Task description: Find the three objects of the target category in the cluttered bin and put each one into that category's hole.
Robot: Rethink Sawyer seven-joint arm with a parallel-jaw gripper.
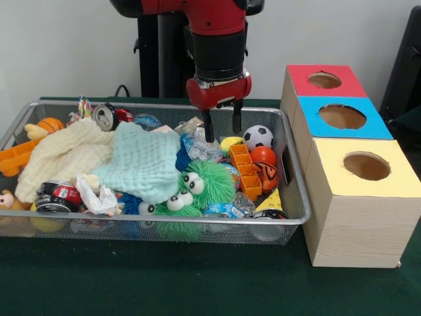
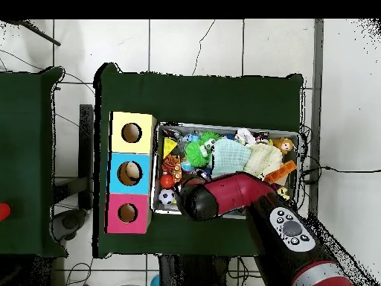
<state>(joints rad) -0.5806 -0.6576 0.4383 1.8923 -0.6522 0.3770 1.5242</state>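
Note:
The wire mesh bin stands on the green table and is full of toys and cloths. My gripper hangs open over the bin's back right, with its fingertips just above a see-through wrinkly bottle. Nothing is between the fingers. A second clear bottle with a blue label lies near the front rim by the green furry toy. A blue-labelled clear thing lies at the back. In the overhead view the arm covers the gripper and part of the bin.
Three wooden boxes with holes stand beside the bin: red, blue, yellow. In the bin are a cream cloth, a mint cloth, green furry toys, a soccer ball, orange blocks and drink cans.

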